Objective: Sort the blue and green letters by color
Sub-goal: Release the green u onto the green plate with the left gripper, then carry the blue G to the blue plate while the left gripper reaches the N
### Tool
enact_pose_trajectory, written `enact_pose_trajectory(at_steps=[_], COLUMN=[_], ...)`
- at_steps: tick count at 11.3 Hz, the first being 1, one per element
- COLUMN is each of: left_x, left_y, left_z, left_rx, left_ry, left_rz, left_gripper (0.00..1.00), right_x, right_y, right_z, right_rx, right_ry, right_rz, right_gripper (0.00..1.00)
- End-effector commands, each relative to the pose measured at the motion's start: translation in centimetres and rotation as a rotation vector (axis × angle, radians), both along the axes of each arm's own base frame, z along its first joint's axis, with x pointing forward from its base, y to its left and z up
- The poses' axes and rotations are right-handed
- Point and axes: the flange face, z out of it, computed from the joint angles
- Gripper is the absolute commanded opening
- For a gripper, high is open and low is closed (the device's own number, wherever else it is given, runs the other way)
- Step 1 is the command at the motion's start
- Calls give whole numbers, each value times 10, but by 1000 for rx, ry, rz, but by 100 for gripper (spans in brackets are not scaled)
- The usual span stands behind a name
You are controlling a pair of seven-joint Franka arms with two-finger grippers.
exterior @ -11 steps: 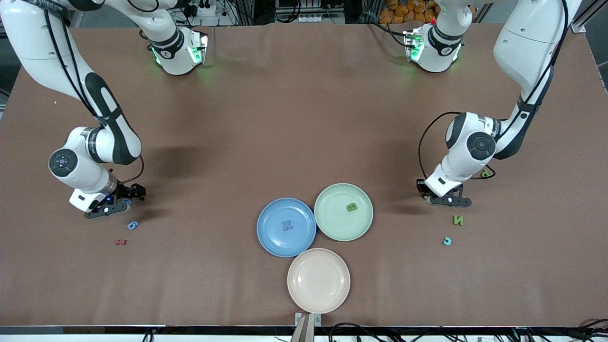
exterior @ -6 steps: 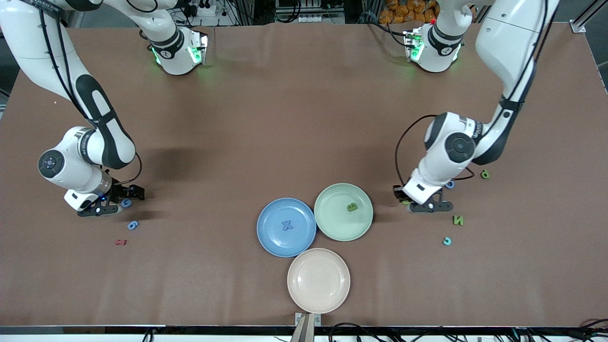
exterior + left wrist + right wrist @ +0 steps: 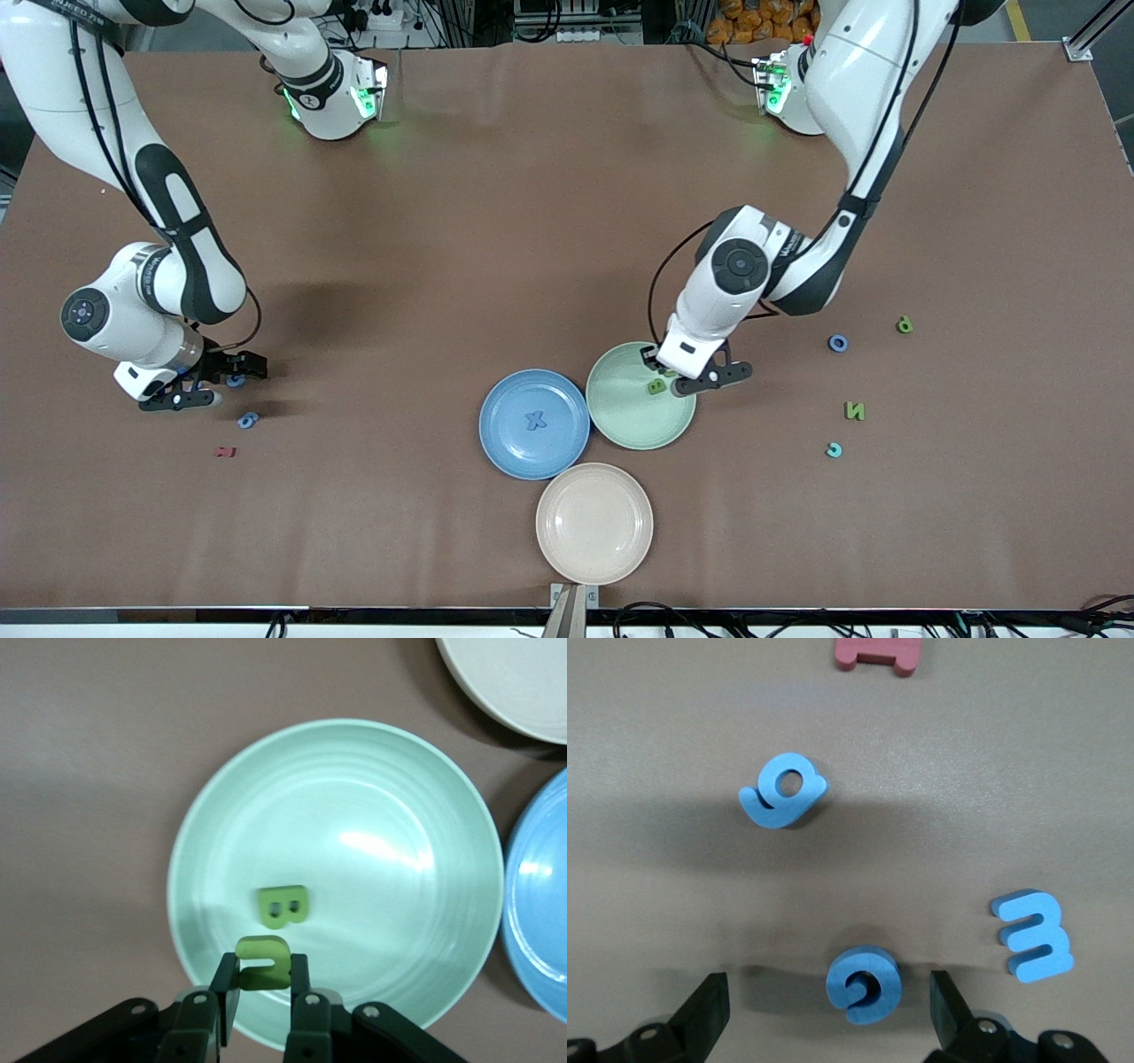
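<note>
Left gripper (image 3: pixel 263 999): I pinch a light, stiff green letter (image 3: pixel 263 962) by its edges over green plate (image 3: pixel 425 797).
Right gripper (image 3: pixel 828 1014): spread around blue G (image 3: pixel 864 983).

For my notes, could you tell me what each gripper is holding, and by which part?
The left gripper pinches a green letter by its opposite edges over the green plate. The right gripper holds nothing.

The front camera hung high across the worktop (image 3: pixel 549 221), facing my two bases and taking in the whole surface. My left wrist camera looked straight down, close over the green plate (image 3: pixel 372 771), which the front view also showed (image 3: pixel 633 416). My right wrist camera looked down closer still on a blue 6-like letter (image 3: pixel 782 790), seen tiny from the front (image 3: pixel 248 420).
</note>
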Motion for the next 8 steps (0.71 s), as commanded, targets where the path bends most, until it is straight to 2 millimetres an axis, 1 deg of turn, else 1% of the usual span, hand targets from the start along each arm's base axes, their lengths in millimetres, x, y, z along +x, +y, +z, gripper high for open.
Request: enact_pose_trajectory(at_steps=[1,2,3,4,5,7,8], left_x=[15,16,19,22,27,39,45], left_y=[-13,-10,-1,12,31,66,83], left_z=[-5,-3,0,4,8,17,19], left_rx=[-11,-4,5,16,40,57,51], left_ry=[5,-5,-11,-14,3,38,51], left_rz=[52,34,17,-19,-53,-132,-165], left_gripper=[69,100,100,100,100,100,100], right_x=[5,5,4,5,5,5,5], right_y=[-4,-4,-5,-4,-5,-5,-6], right_z=[-4,-4,-4,-3,-3,-3,-2], right_rx=[17,17,17,17,17,17,16], right_ry=[2,5,5,5,3,3,2], right_rz=[-8,-9,-8,-8,-8,-4,5], right_gripper=[100,100,87,13,0,0,0])
